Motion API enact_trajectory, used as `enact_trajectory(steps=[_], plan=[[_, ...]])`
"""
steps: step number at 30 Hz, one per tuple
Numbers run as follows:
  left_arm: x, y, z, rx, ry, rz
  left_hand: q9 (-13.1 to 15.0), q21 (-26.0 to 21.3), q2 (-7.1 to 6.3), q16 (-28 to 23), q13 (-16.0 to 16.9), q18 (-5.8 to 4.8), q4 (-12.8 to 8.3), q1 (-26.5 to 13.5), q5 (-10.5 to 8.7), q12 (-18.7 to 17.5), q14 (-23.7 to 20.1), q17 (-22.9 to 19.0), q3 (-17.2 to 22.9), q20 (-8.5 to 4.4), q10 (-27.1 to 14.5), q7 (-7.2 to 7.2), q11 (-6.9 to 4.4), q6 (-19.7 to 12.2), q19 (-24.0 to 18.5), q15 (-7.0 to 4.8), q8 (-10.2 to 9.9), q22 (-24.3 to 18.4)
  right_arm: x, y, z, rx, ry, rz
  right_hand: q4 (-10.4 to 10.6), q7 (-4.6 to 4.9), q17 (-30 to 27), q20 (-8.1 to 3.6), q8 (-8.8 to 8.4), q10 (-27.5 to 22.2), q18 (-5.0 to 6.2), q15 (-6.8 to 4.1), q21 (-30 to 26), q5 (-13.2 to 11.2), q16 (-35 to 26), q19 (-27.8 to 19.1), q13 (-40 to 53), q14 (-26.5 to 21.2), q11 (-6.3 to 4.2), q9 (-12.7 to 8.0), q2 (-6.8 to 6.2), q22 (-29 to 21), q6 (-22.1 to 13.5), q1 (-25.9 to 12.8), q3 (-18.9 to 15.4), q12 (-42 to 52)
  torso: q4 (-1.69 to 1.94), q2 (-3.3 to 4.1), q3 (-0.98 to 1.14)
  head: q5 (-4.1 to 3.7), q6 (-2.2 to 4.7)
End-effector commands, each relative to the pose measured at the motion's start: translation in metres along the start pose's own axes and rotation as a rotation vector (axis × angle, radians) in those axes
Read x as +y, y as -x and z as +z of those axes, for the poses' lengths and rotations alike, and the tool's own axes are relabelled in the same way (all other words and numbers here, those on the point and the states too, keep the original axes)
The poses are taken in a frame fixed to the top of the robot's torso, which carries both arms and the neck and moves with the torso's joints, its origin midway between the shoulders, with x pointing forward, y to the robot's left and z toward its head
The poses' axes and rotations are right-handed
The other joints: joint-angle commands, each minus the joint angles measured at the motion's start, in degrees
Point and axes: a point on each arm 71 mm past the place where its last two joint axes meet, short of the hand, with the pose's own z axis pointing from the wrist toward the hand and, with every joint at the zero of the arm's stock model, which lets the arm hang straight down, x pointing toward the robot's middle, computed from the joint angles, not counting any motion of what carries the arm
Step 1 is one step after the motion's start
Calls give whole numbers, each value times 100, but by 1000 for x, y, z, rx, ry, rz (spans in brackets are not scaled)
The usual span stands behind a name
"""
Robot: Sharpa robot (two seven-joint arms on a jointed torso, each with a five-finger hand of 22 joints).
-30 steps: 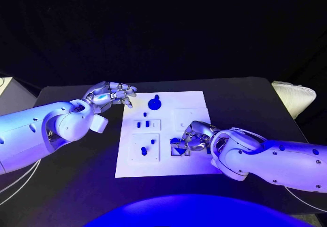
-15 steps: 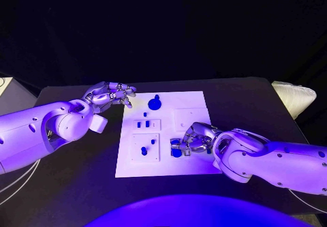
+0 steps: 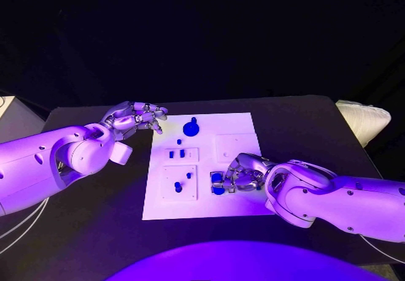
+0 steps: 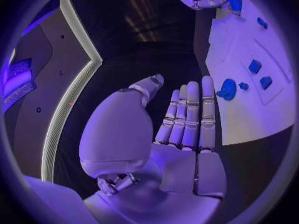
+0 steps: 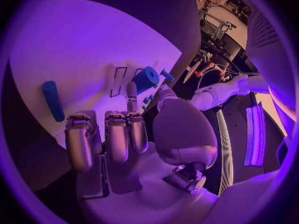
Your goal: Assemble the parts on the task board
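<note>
A blue part [image 3: 218, 182] is gripped by the right hand [image 3: 239, 174] at the task board's [image 3: 236, 126] lower right; the left hand [image 3: 135, 117], upper left, is held empty with fingers apart.

matt white task board [image 3: 238, 126], glossy metallic right hand [image 3: 240, 174]

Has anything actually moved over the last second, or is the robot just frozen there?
Only a little. The right hand has crept slightly toward the robot over the task board, and the blue part at its fingers now shows more plainly; whether it grips the part is unclear. The left hand stays raised, holding nothing, at the board's far left corner. The round blue part and the small blue pieces have not moved.
</note>
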Motion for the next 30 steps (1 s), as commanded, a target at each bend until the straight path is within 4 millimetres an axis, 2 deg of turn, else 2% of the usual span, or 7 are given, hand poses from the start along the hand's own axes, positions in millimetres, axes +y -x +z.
enact_trajectory(steps=[1,4,12,13,15,22,30], plan=[[0,-1,0,9,-2,-2,1,-29,1,31,6,82,-7,57,-11,38,23,-6,-29,-8,-22,-17,-23,13,50,-32,29,-7,2,-2,-1,28,58,-2,-9,-4,1353,-52,26,537,-28,-35,-21,-61,14,590,1423,564,-34,-1,-101,1495,-55,278,-49,-12,5,-1,0,-3,0],[0,-1,1,7,-1,-2,1,-29,1,31,6,82,-7,57,-11,38,23,-6,-29,-8,-22,-17,-23,13,50,-32,29,-7,2,-1,-1,29,70,-2,1,2,1329,-50,33,526,-22,-32,-52,-171,4,583,1410,559,-29,-6,-210,1486,-73,489,-106,-38,3,-1,3,3,0],[0,0,1,5,2,-1,-1,-40,5,29,6,80,3,62,-10,40,16,-8,-34,-8,-36,-16,-21,9,53,-31,31,-14,-1,-1,-1,45,75,-17,-12,4,1336,-48,46,529,-24,-30,-38,-360,6,586,1415,561,-28,-15,-229,1490,-85,899,-89,-36,3,1,-3,5,0],[0,0,1,5,2,-1,-1,-40,5,29,6,80,3,62,-10,40,16,-8,-34,-8,-36,-16,-21,9,53,-31,31,-14,-1,-1,-1,45,75,-19,3,6,1335,-51,50,528,-24,-27,-37,-632,5,586,1414,560,-28,-21,-289,1490,-83,1061,21,-40,3,2,-4,3,0],[0,0,1,5,3,-1,-1,-40,5,29,6,80,3,62,-10,40,16,-8,-34,-8,-36,-16,-21,9,53,-31,31,-14,-2,-1,-1,42,72,-20,13,8,1339,-48,52,529,-25,-27,-34,-820,6,587,1416,561,-25,-30,-300,1491,-77,1100,201,-39,3,3,-4,1,0],[0,0,1,6,4,-1,-1,-40,5,29,6,80,3,62,-10,40,16,-8,-34,-8,-36,-16,-21,9,53,-31,31,-14,-5,2,1,13,45,-24,14,7,1356,-45,47,537,-30,-27,-10,-697,12,592,1427,565,-25,-56,-17,1498,-69,896,395,-24,10,3,-3,0,0],[0,-1,1,7,4,-1,-1,-47,12,29,7,80,9,68,-9,43,14,-9,-35,-9,-41,-15,-21,7,55,-30,33,-18,-7,2,6,3,32,-41,8,0,1389,-47,49,548,-36,-32,22,-588,24,598,1442,573,-32,-68,131,1506,-58,794,444,4,9,0,-4,4,0]])
